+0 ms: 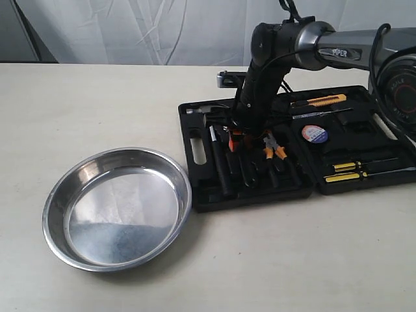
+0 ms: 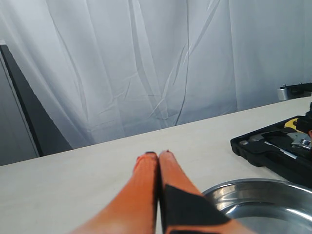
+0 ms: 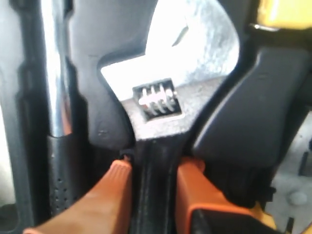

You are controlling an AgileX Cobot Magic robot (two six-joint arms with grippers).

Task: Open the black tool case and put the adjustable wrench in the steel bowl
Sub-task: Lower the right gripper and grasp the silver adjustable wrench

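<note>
Right pincer (image 3: 153, 168) is clenched on the black handle of the adjustable wrench (image 3: 170, 63), just below the head (likely where the moulded slot leaves finger room). The wrench lies seated in the open tool case (image 1: 253, 195). The steel bowl (image 1: 117, 214) waits on the worktop (image 1: 292, 260), well apart from this pincer. Left pincer (image 2: 158, 156) is closed on nothing, beside the bowl.

The right arm (image 1: 263, 78) bends steeply down, and the right gripper (image 3: 155, 168) clamps the adjustable wrench (image 3: 161, 87) by its handle. The left gripper (image 2: 157, 155) has its fingers pressed together.
</note>
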